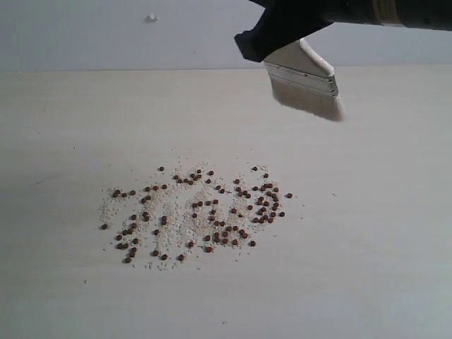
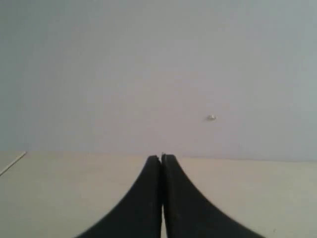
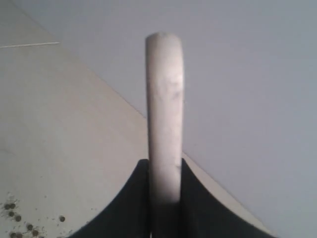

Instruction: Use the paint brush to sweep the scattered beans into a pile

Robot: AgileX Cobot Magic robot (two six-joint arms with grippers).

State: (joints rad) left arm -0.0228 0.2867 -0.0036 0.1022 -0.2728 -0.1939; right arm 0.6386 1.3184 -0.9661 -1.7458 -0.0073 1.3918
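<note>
Dozens of small dark reddish-brown beans (image 1: pixel 205 208) lie scattered with whitish crumbs in the middle of the pale table (image 1: pixel 367 254). The paint brush (image 1: pixel 305 81) hangs in the air above the table's far right part, bristles pointing down and to the right, clear of the beans. My right gripper (image 1: pixel 279 35) is shut on its handle; in the right wrist view the pale handle (image 3: pixel 164 109) stands up between the black fingers (image 3: pixel 133 198), with a few beans (image 3: pixel 15 215) at the edge. My left gripper (image 2: pixel 161 159) is shut on nothing and shows only in its own wrist view.
A grey wall (image 1: pixel 106 35) rises behind the table's far edge, with a small white speck (image 1: pixel 151 18) on it. Whitish crumbs (image 1: pixel 176 226) are mixed among the beans.
</note>
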